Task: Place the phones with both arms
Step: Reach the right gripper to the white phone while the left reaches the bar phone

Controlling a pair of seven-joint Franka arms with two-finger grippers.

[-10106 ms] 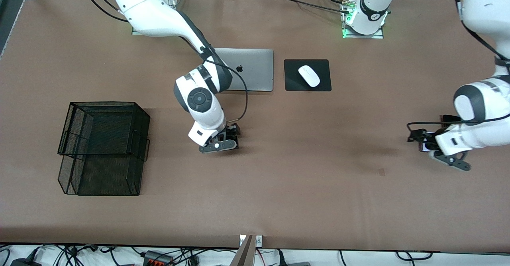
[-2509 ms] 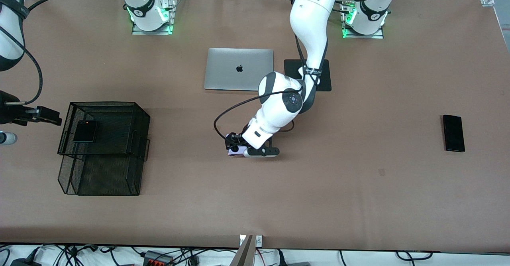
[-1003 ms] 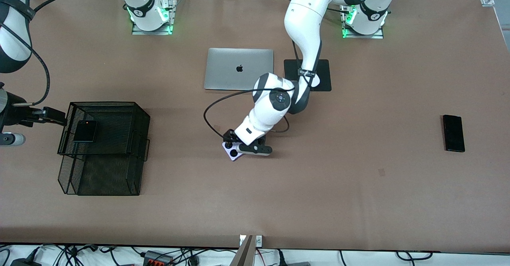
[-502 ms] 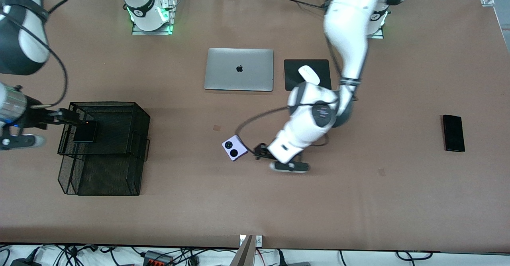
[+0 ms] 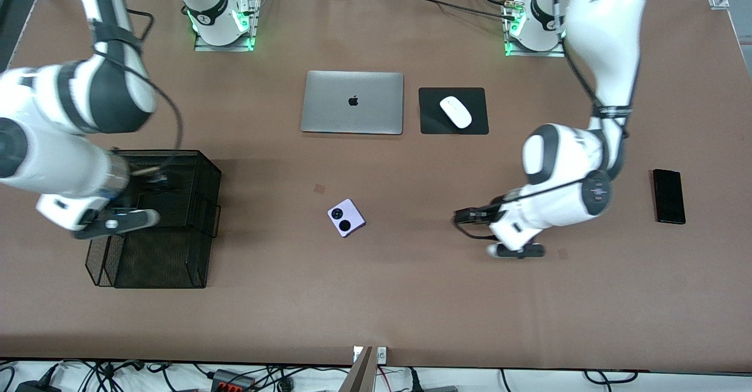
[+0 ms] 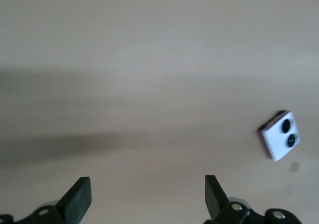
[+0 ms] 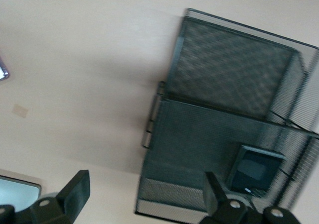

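The right end effector (image 5: 111,223) is seen with its jaws spread wide and empty, raised over the black mesh tray (image 5: 205,171) at the right arm's end of the table (image 5: 376,298). In the right wrist view the small black phone (image 7: 256,174) is seen lying flat in the tray's upper tier, so that phone can be judged as placed.

Nearer the middle of the table, the lilac phone (image 5: 346,218) lies flat and free, its two black circles upward, nearer to the front camera than the silver laptop (image 5: 352,110) and well apart from the tray. It is judged to be the thing in hand for the right arm. It should be approached from straight above, the jaws being turned to span two parallel edges, since it sits skewed to the table's edges.

The left end effector (image 5: 517,250) is likewise wide apart and grips nothing; it is over bare table between the lilac phone and the long black phone (image 5: 669,196). That slab lies flat toward the left arm's end and is best spanned across its narrow width.
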